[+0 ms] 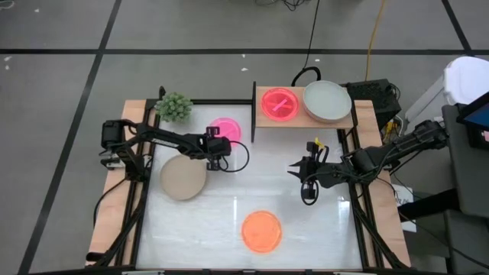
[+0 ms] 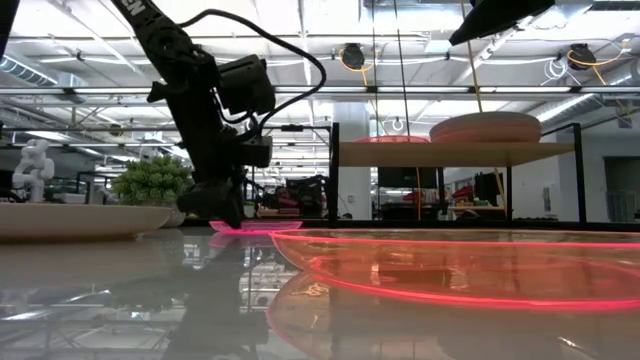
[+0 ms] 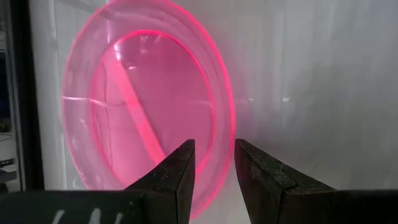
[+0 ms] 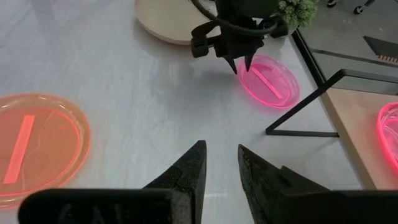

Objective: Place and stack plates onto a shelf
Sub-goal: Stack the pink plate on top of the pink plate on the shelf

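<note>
Magenta plate's rim between left fingers.

Two magenta plates, two orange plates, two beige plates, one grey-green plate, one shelf, one plant.

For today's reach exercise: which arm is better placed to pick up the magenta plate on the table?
Left. The left gripper hangs open at the magenta plate's edge; the right gripper sits farther off, mid-table.

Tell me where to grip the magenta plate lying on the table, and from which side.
Grip the magenta plate by its raised rim, from above, on the edge nearest the left gripper. It lies flat on the table, so only that thin rim offers a pinch.
</note>
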### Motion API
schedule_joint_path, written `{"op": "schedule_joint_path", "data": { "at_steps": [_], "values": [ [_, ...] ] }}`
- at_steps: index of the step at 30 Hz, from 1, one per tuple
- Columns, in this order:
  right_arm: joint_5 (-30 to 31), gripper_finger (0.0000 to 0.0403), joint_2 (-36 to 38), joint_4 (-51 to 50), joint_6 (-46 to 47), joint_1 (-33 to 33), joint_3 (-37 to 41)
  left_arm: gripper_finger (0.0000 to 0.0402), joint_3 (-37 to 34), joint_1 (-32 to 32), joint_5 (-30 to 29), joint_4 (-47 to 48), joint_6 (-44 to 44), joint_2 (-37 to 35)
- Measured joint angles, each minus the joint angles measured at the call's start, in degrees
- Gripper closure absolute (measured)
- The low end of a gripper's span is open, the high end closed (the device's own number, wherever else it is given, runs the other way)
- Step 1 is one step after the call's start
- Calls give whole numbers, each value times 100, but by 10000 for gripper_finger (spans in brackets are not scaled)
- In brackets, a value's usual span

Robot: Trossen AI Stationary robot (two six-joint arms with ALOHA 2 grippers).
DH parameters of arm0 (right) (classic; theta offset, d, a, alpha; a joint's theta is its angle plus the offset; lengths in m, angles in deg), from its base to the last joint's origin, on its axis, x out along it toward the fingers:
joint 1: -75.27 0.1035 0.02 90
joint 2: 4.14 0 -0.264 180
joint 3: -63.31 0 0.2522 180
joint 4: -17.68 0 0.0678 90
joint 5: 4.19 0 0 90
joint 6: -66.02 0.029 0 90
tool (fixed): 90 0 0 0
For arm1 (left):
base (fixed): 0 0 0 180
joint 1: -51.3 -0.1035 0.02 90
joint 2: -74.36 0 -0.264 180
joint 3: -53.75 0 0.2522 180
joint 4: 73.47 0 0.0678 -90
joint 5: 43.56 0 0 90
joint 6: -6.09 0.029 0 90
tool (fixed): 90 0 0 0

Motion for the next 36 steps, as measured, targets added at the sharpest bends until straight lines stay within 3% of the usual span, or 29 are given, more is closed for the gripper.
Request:
{"op": "schedule_joint_path", "data": {
  "at_steps": [28, 36],
  "values": [
    [-4, 325, 2, 2, 0, 0, 0, 283, 15, -169, -64, -118, 304, 202],
    [-4, 325, 2, 2, 0, 0, 0, 355, 7, -160, -83, -97, 349, 217]
  ]
}}
